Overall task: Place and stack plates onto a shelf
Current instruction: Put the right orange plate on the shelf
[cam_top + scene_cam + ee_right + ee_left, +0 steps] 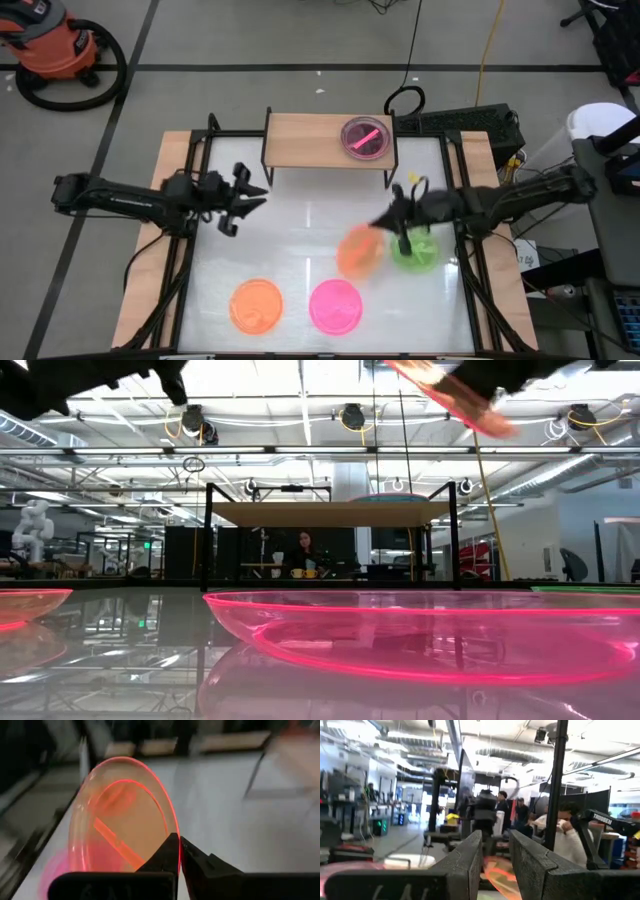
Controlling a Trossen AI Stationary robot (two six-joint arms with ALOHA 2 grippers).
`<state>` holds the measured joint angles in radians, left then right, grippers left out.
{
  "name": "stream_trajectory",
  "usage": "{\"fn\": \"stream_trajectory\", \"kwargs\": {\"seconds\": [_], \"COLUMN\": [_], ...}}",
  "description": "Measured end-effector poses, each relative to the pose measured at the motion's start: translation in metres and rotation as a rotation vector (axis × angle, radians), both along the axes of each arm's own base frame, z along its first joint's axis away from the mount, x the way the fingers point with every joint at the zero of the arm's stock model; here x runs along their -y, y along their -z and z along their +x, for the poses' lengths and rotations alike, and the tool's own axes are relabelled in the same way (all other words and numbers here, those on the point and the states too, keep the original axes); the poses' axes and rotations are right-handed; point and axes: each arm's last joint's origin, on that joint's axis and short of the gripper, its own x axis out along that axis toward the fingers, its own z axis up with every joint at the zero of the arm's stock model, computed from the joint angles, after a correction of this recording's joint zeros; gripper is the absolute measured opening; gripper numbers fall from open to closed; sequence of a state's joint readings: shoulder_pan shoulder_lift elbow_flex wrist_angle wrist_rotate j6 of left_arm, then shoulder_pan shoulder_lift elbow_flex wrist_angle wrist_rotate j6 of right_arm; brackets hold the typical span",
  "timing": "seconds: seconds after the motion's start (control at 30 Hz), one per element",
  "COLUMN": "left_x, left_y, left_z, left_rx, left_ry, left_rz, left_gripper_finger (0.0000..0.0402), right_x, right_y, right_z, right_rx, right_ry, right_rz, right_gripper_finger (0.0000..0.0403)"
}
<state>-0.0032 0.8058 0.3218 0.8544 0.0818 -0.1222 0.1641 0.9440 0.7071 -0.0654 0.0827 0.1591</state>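
The shelf (310, 140) sits at the far edge of the white table (300, 225), and the only thing on it is a stack of plates (364, 137) over at its right end. From above the stack reads purplish-pink with a bright pink streak across it, so I can't say how many plates are in it or which colours. The rest of the wooden top is bare.

Down on the table there's an orange plate (256, 304) near the front left with a pink plate (335, 305) just beside it, both lying flat. A green plate (416, 249) lies over on the right side, partly under the right arm.

The right gripper (402, 228) is the busy one. It's got a second orange plate (358, 250) pinched by the rim, fingers closed tight on the edge, which the right wrist view shows clearly (125, 820). The plate is lifted off the table and tilted up on its edge, hanging just left of the green one and above the pink one. In the low view it's way up at the top (450, 400), well above shelf height, tilted down to the right.

The left gripper (250, 195) hangs over the left-middle of the table in front of the shelf's left end, holding nothing, fingers spread apart.
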Motion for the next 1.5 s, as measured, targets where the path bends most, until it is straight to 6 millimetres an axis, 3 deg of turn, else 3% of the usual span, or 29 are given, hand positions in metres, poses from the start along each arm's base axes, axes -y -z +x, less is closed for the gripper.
{"fn": "stream_trajectory", "kwargs": {"seconds": [0.17, 0.33, 0.57, 0.77, 1.03, 1.5], "left_x": [0.000, -0.002, -0.003, -0.005, -0.006, -0.007], "left_y": [-0.008, -0.005, -0.004, -0.005, -0.004, -0.003], "left_z": [-0.017, -0.022, -0.022, -0.022, -0.022, -0.022], "left_rx": [0.018, -0.036, -0.039, -0.039, -0.056, -0.067], "left_ry": [-0.034, -0.096, -0.158, -0.263, -0.294, -0.288], "left_rz": [0.061, 0.112, 0.209, 0.249, 0.227, 0.193], "left_gripper_finger": [0.0104, 0.0104, 0.0104, 0.0104, 0.0104, 0.0104], "right_x": [0.043, 0.090, 0.167, 0.213, 0.239, 0.244], "right_y": [-0.024, -0.043, -0.012, 0.007, 0.022, 0.035], "right_z": [0.013, 0.023, 0.034, 0.059, 0.101, 0.107], "right_rx": [0.280, 0.562, 0.610, 0.614, 0.460, 0.343], "right_ry": [0.222, 0.438, 0.716, 0.653, 0.543, 0.579], "right_rz": [-0.092, -0.196, -0.103, 0.046, 0.087, 0.050], "right_gripper_finger": [0.0000, 0.0000, 0.0000, 0.0000, 0.0000, 0.0000]}}
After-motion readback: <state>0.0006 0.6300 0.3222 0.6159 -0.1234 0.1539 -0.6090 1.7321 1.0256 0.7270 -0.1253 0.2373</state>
